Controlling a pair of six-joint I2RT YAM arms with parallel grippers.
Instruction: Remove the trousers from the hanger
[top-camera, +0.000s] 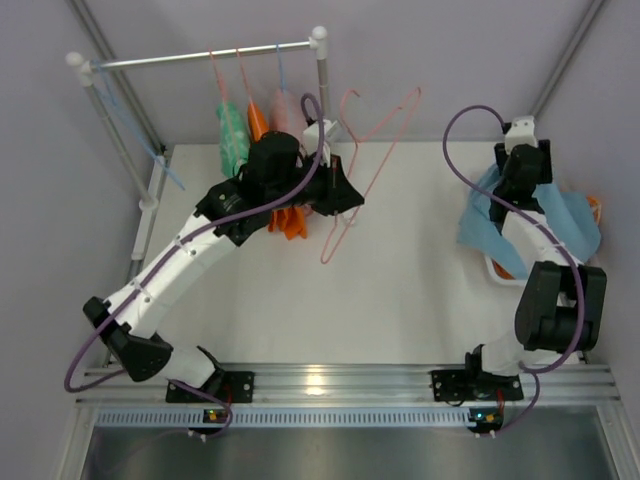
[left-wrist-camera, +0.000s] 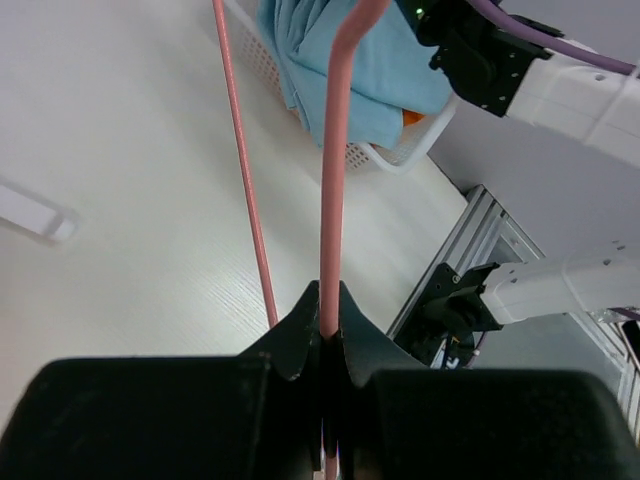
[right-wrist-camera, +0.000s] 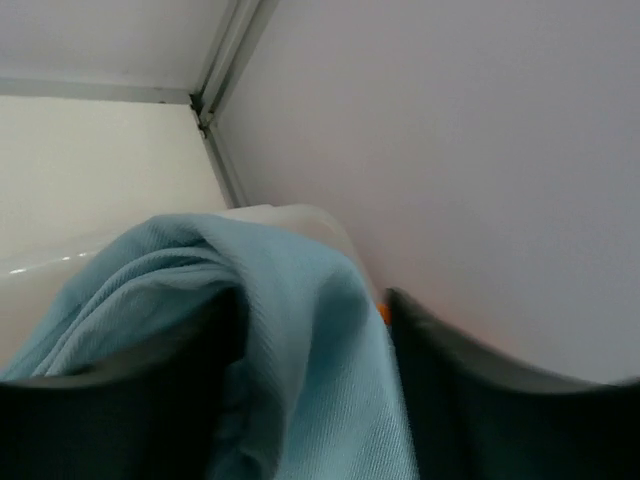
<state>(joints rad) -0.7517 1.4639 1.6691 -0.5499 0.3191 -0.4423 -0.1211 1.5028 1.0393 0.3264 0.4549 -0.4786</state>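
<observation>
An empty pink hanger (top-camera: 372, 140) is tilted above the table, and my left gripper (top-camera: 345, 196) is shut on its wire. In the left wrist view the pink hanger wire (left-wrist-camera: 335, 180) runs up from between that gripper's (left-wrist-camera: 330, 322) closed fingers. The light blue trousers (top-camera: 572, 218) are draped over a white basket (top-camera: 494, 270) at the right, with orange cloth (left-wrist-camera: 410, 117) showing under them. My right gripper (top-camera: 520, 180) is over the basket. Its fingers stand apart in the right wrist view, and a fold of the light blue trousers (right-wrist-camera: 330, 400) lies loosely between them.
A clothes rail (top-camera: 210, 57) at the back left carries green (top-camera: 232, 138), orange (top-camera: 257, 120) and pink (top-camera: 283, 108) garments on hangers. More orange cloth (top-camera: 290, 223) shows under my left arm. Walls close in behind and to the right of the basket.
</observation>
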